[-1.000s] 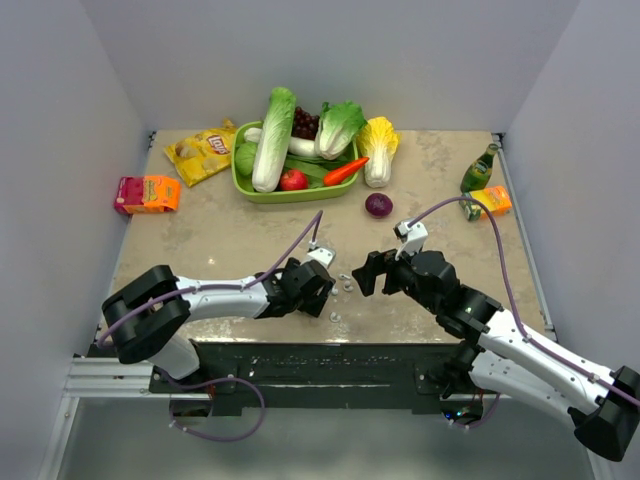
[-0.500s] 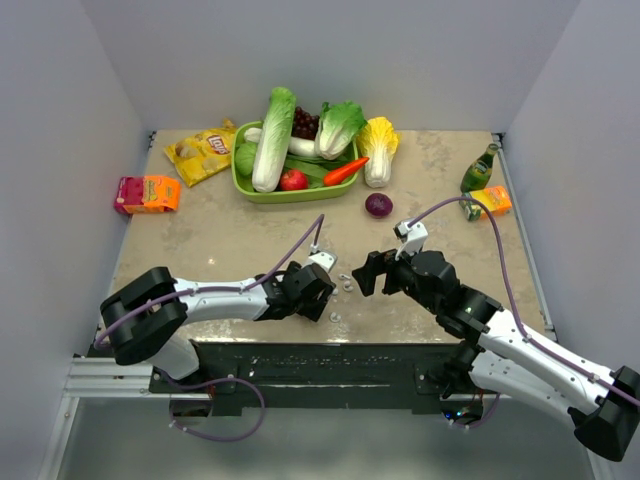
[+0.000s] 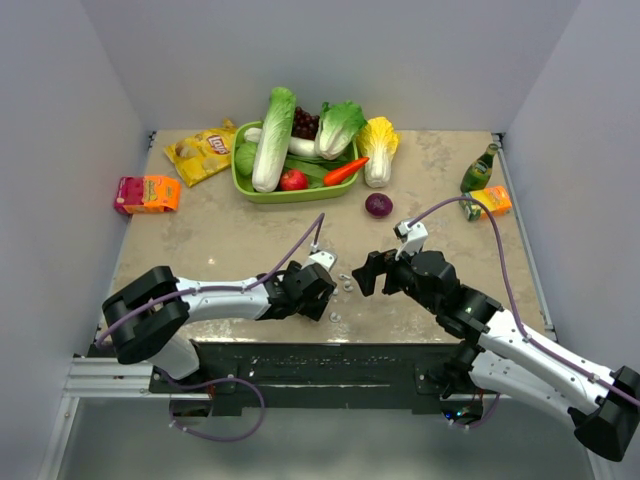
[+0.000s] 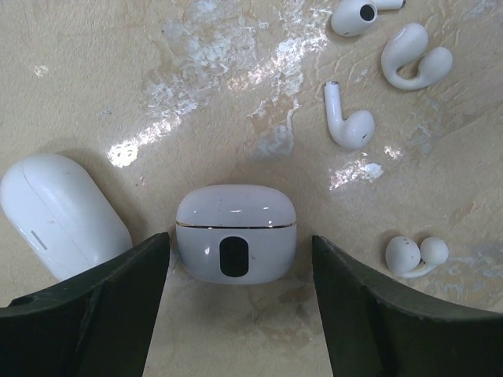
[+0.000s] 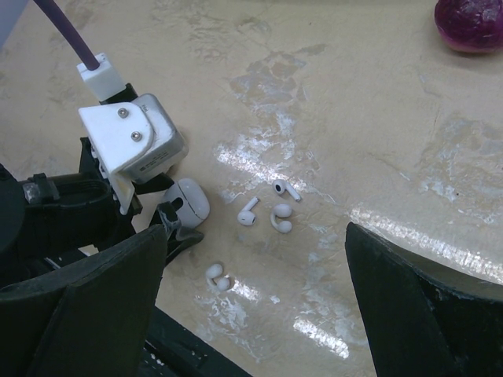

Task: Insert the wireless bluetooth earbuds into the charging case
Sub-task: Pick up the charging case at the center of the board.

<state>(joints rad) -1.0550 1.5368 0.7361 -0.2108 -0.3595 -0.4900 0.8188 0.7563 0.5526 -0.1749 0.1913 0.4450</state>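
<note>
- Left gripper: jaws released and spread wide. Its fingers stand one on each side of the case and touch neither side.
- Case: lies on the table at the centre of the left wrist view, between the open fingers. The lid is closed and the dark oval window faces the camera.
- Pod: a second, larger white case at 9 o'clock of the case. It lies just outside the left finger, apart from the case.
- Earbuds: four loose pieces on the table, all outside the case.
  - One stemmed piece lies at 1 o'clock of the case, with a second stemmed piece beyond it at the frame edge.
  - One clip-shaped piece lies at 2 o'clock.
  - Another clip-shaped piece lies at 3 o'clock, just past the right finger.
- Right gripper: jaws released, grasping nothing. In the top view it sits at 3 o'clock of the earbuds, near but apart, facing the left gripper.
- Right wrist view: one white case body shows at the left gripper's tip. It is probably the case, but the view does not settle which.
- Onion: at 12 o'clock of the gap between the grippers.
</note>
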